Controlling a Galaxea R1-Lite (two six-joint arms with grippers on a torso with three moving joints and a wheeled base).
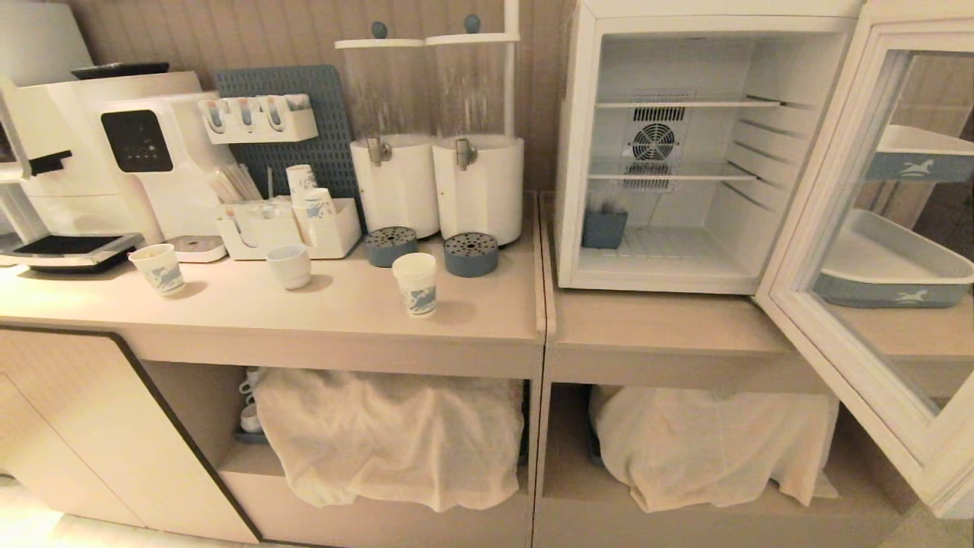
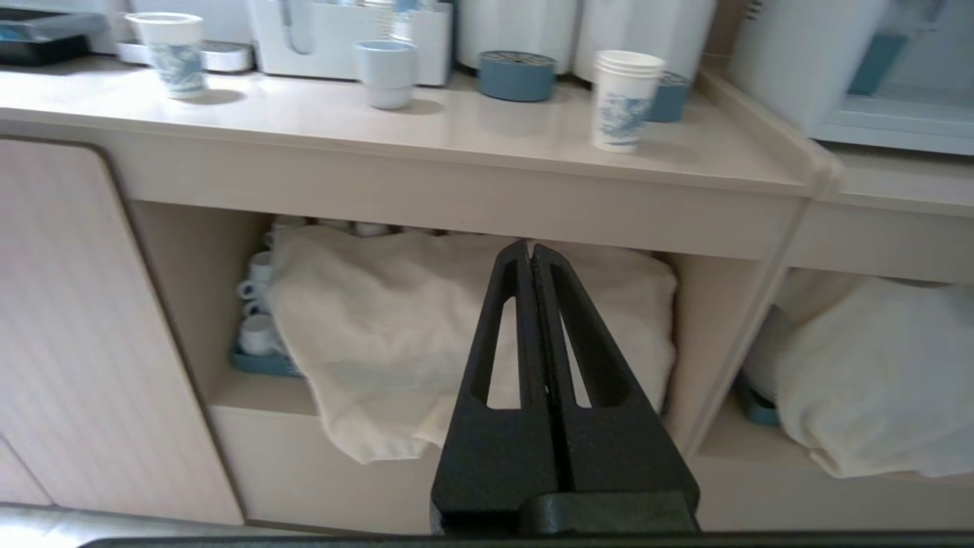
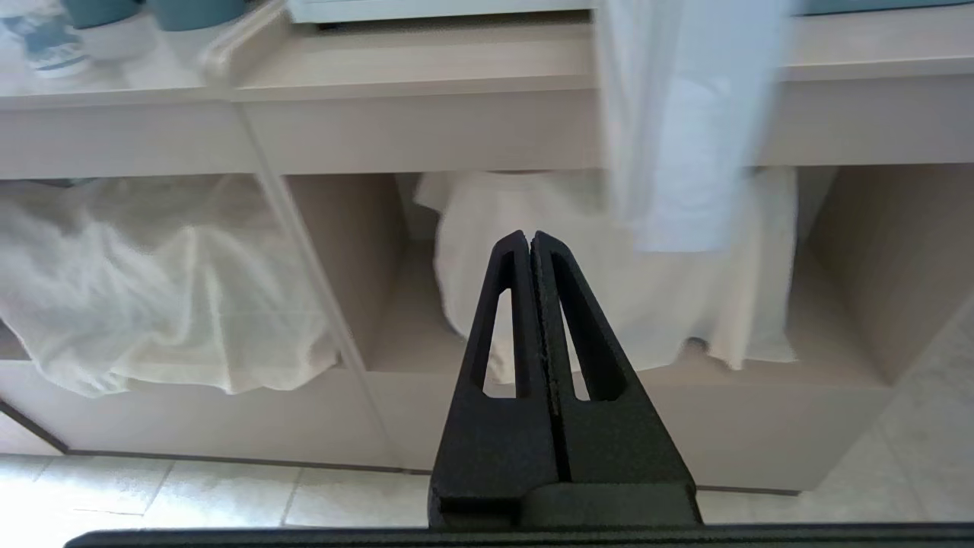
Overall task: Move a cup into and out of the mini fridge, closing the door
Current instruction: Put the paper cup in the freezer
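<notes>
Counter, inspected left to right: a shorter, wider blue-print paper cup stands near the coffee machine; a plain white rounded cup stands to its right; the cup, tall, white with a blue pattern and rolled rim, stands upright near the front of the counter, just in front of two blue drip trays and well apart from the other two cups. Right of it, the mini fridge sits on the adjoining counter with the door swung wide open toward the robot's right; its floor and wire shelves are unoccupied save a small blue container at the rear left. Both arms hang low before the cupboard shelves: the left gripper and the right gripper each have fingers pressed together, holding nothing. Assessment of the cup: thin paper, apparently empty, hence very light, easily tipped and easily crushed. Recommended hold is across the mid-wall below the rolled rim, with light closing force and a level, sideways approach; the rim stiffens the top, but pinching it risks deforming the mouth. The smooth printed wall may slip under too gentle a squeeze.
</notes>
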